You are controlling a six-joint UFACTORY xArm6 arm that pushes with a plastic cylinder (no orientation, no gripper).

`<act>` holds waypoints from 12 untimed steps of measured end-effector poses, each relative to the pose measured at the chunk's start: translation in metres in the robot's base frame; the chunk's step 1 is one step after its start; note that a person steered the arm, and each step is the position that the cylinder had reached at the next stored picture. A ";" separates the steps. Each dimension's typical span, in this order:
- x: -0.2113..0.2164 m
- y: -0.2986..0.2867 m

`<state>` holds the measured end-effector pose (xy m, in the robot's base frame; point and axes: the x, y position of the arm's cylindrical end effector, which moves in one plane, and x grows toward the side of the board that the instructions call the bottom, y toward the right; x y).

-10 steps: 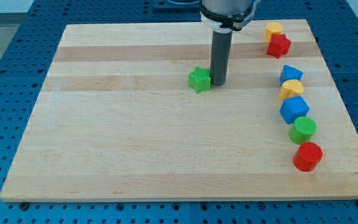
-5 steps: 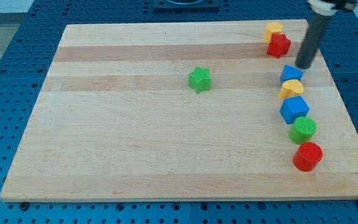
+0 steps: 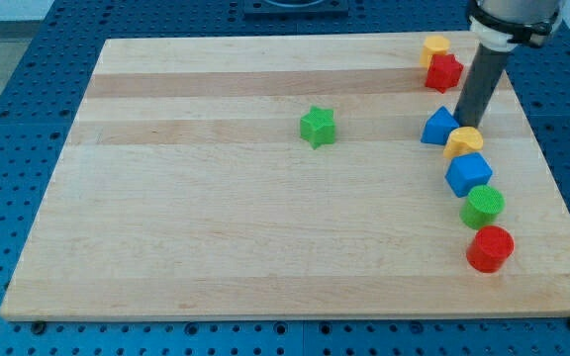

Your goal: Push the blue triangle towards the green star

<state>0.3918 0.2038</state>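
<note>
1. Nearest the view's bottom, the red cylinder, green cylinder and blue cube stand clear of our path.
2. The blue triangle touches the yellow block; the green star lies well apart on the tabletop, toward the view's left.
3. Our tip sits just right of the triangle, so the star lies straight beyond it. We carry no claw; contact is hard to judge.

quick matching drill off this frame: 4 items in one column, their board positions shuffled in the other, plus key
Items:
1. green star
2. blue triangle
3. red cylinder
4. my tip

Places:
A. lowest block in the column on the view's right
B. alone near the board's middle
C. just right of the blue triangle, above the yellow block
D. left of the tip, at the column's upper end

Pairs: 1-B, 2-D, 3-A, 4-C
</note>
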 end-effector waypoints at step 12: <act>0.008 -0.092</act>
<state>0.4003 0.1120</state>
